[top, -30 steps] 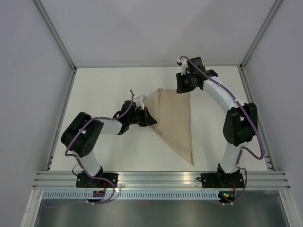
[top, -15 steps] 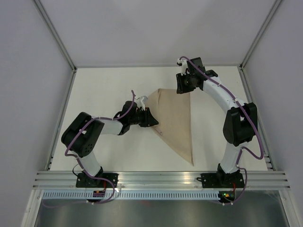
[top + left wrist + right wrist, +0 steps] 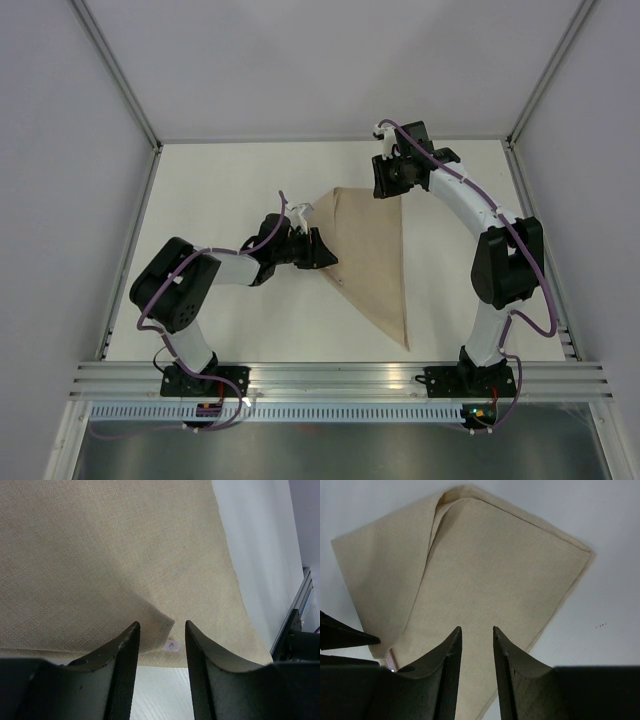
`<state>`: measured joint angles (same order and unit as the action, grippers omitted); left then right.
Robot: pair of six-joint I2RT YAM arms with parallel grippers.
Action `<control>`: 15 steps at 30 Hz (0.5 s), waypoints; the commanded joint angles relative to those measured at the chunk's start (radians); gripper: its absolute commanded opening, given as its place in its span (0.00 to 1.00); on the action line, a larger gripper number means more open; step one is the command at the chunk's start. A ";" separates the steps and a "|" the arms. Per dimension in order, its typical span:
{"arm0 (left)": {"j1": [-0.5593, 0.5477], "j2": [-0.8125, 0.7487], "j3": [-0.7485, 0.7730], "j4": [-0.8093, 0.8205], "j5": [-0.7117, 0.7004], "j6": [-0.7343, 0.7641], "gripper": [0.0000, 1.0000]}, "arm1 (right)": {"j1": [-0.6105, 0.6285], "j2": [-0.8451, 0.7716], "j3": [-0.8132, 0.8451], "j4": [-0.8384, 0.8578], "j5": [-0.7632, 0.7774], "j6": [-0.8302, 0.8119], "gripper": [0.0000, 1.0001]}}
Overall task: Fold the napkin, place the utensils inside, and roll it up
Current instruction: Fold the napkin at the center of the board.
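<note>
White counter (image 3: 220,300), pale walls and an aluminium frame close the scene in. The napkin (image 3: 375,250) lies at the middle of the top view, folded into a long triangle. Its longest straight edge runs almost straight down the frame on the right side, from a short top edge to a sharp point at lower centre. The slanted edge faces left.

Our left hand (image 3: 322,252) sits at that slanted edge, near its upper end, with the cloth directly ahead of it, to the right in the frame. In the left wrist view its fingers (image 3: 127,640) stand apart. A corner of cloth with the pale end of a utensil's handle sticking out from under it lies just beyond the gap, and nothing is pinched.

Our right hand (image 3: 390,185) is at the napkin's top edge by the upper right corner. Its fingers are a little spread, and through the narrow gap we see only the cloth beyond, so we judge it holds nothing. Its wrist view shows the two layers not quite matched, gaping slightly at the top of that frame.

We see only the handle end of a utensil, under the folded cloth by the left hand. We judge the first fold laid down. Both hands sit at the triangle's upper end, well apart from the lower point. Any roll would run across the long edge, and the left hand is nearer the slanted side.
</note>
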<state>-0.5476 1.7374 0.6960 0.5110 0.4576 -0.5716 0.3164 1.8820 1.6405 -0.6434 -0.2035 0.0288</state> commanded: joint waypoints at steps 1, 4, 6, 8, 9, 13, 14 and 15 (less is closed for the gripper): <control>-0.008 -0.016 0.005 0.061 0.041 0.042 0.46 | -0.005 -0.027 -0.005 -0.004 0.022 -0.012 0.37; -0.009 -0.016 -0.001 0.066 0.053 0.047 0.39 | -0.005 -0.029 -0.010 -0.006 0.023 -0.012 0.37; -0.009 -0.016 -0.003 0.061 0.058 0.053 0.33 | -0.004 -0.030 -0.010 -0.006 0.021 -0.012 0.37; -0.009 -0.015 -0.003 0.055 0.062 0.059 0.30 | -0.005 -0.029 -0.010 -0.006 0.021 -0.013 0.37; -0.009 -0.015 -0.003 0.052 0.065 0.062 0.29 | -0.005 -0.030 -0.010 -0.006 0.021 -0.012 0.37; -0.011 -0.001 -0.001 0.038 0.066 0.070 0.26 | -0.005 -0.030 -0.014 -0.006 0.021 -0.010 0.37; -0.011 0.004 -0.001 0.031 0.069 0.069 0.26 | -0.005 -0.029 -0.016 -0.007 0.021 -0.012 0.37; -0.011 0.008 0.000 0.029 0.069 0.068 0.25 | -0.005 -0.030 -0.018 -0.004 0.019 -0.010 0.37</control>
<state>-0.5522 1.7386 0.6960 0.5098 0.5022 -0.5545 0.3164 1.8820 1.6260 -0.6472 -0.2028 0.0204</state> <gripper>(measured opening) 0.258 0.374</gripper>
